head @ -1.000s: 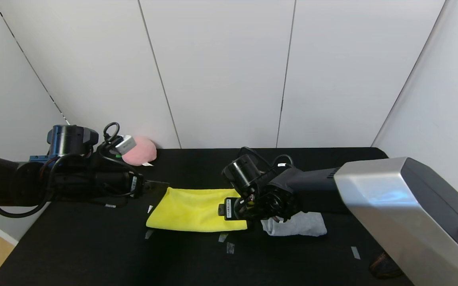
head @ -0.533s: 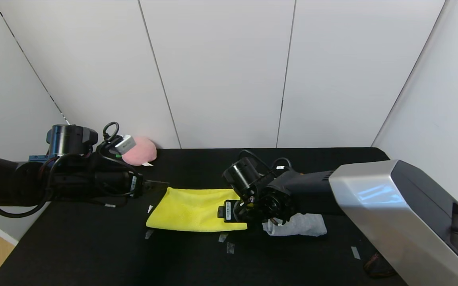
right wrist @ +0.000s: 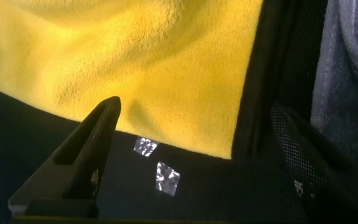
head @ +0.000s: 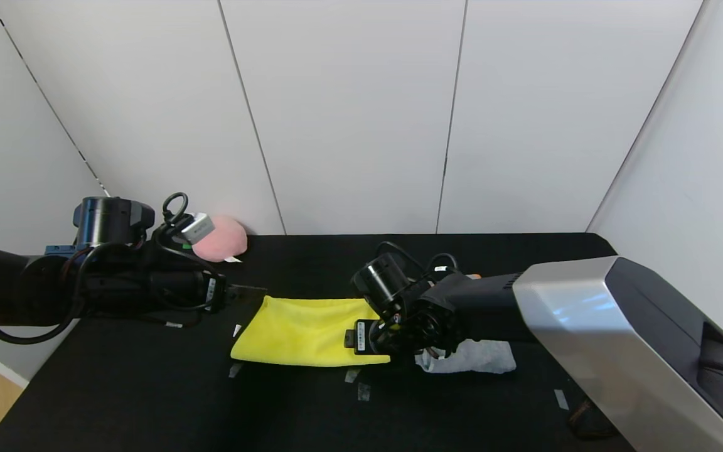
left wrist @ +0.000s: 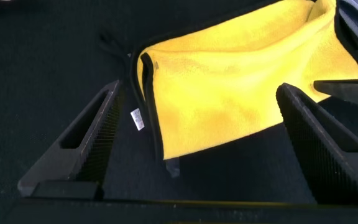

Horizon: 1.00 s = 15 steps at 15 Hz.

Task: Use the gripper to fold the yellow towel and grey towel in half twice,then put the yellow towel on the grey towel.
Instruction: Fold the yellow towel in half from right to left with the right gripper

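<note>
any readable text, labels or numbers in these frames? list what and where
None can be read.
White tag beside the yellow towel: print too small.
Label on the right claw's housing: too small.
Label on the left claw's wrist: too small.
Tape scraps on the table: blank.

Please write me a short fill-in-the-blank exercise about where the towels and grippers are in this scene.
1. The yellow towel lies on the ____ table.
2. The open right gripper hovers over the yellow towel's edge nearest the ____ towel.
3. The open left gripper sits at the yellow towel's ____ end.
4. The plush peach in the far left corner is ____.

Missing words: black; grey; left; pink
</note>
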Each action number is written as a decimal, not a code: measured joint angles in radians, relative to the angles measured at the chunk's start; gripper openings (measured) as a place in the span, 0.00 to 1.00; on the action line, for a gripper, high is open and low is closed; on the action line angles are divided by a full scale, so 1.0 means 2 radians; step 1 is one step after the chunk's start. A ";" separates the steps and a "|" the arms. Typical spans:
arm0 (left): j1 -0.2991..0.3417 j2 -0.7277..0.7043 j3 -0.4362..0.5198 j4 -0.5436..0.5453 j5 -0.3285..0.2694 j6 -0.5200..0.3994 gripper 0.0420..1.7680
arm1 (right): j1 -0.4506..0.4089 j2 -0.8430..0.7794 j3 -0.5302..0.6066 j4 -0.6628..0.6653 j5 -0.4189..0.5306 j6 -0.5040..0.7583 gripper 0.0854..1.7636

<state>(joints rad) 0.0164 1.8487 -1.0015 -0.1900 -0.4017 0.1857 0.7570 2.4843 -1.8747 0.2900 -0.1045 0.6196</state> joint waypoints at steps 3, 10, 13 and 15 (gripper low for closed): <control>0.000 0.000 0.000 0.000 0.000 0.000 0.97 | 0.000 0.001 0.000 0.000 0.000 0.000 0.97; 0.000 0.000 0.000 0.000 0.000 0.000 0.97 | 0.002 0.003 0.001 0.002 0.000 0.006 0.55; 0.000 0.001 0.000 0.000 0.000 0.000 0.97 | 0.002 0.003 0.001 0.002 0.000 0.007 0.33; 0.000 0.001 -0.001 0.000 0.000 0.000 0.97 | 0.003 0.003 0.001 0.002 0.001 0.009 0.03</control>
<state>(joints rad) 0.0164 1.8498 -1.0030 -0.1900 -0.4017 0.1857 0.7623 2.4900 -1.8732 0.2932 -0.1032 0.6366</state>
